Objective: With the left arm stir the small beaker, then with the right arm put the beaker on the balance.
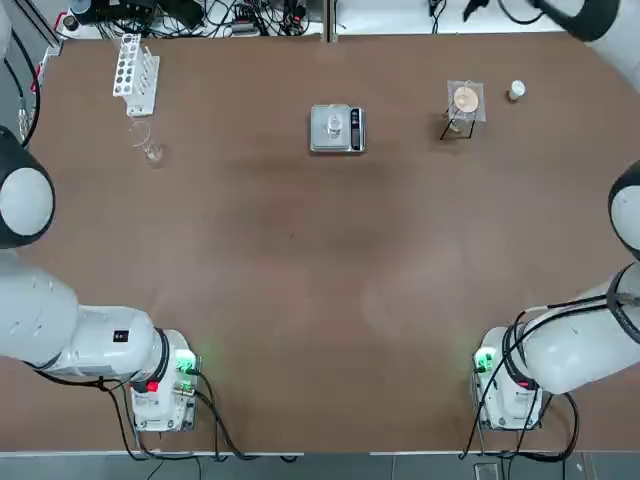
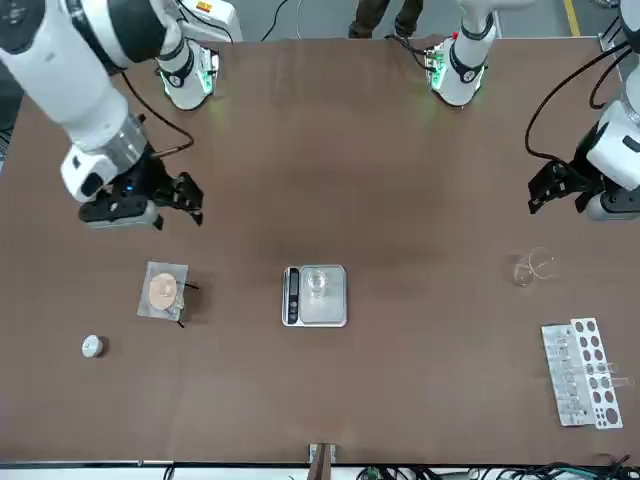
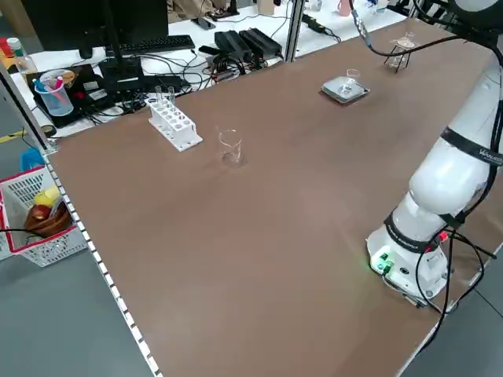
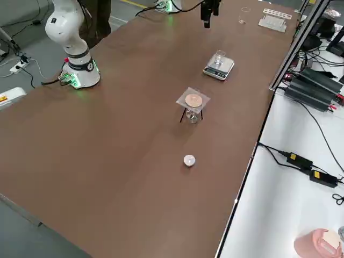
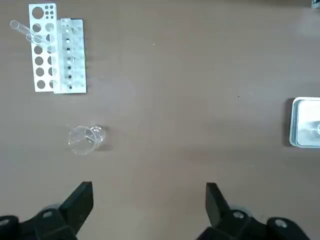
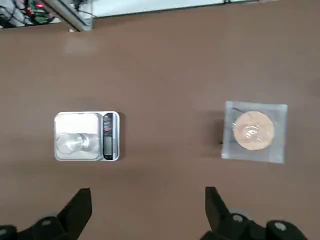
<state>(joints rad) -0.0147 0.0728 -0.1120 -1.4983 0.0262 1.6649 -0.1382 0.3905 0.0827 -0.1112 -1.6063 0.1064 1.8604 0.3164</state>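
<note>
Spread and empty, the right claw (image 6: 149, 212) hangs over the brown tabletop (image 1: 300, 260), well apart from the small beaker (image 6: 71, 143), which sits on the balance (image 6: 86, 136); beyond stand the tube rack (image 1: 136, 76) and a cluttered white desk (image 4: 306, 183). Left claw (image 5: 150, 210): spread too.

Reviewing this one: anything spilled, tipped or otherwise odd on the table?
Nothing stands out as spilled or tipped: the small beaker is on the balance, and the glass vessel stands upright near the white rack.
</note>
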